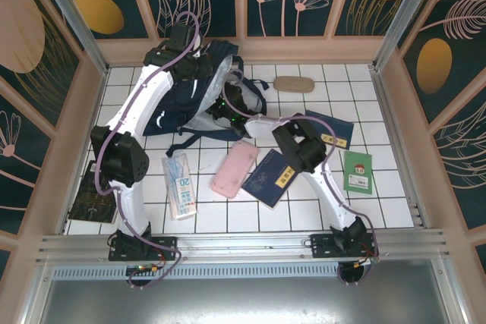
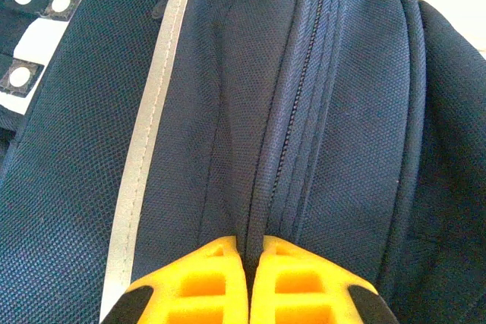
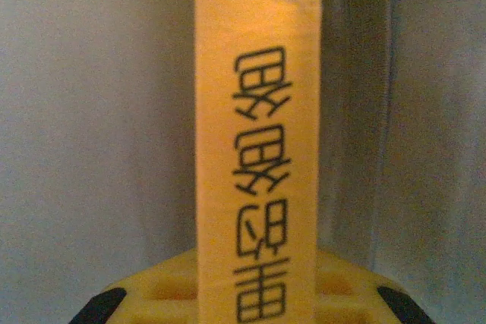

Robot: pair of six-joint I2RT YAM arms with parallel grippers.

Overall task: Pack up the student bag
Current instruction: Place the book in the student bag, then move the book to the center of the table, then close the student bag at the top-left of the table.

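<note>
Two claws clamped: left claw (image 2: 249,256) on student bag (image 2: 349,111), right claw (image 3: 257,282) on yellow strip (image 3: 258,73), pink case (image 1: 233,170) nearby.

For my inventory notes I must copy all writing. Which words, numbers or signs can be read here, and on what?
"20" on the pale packet.
Black Chinese characters, upside down, on the yellow strip: cannot make out.
Yellow labels on the dark-blue booklets: too small.
Green booklet: too small.
No text on the student bag.
</note>
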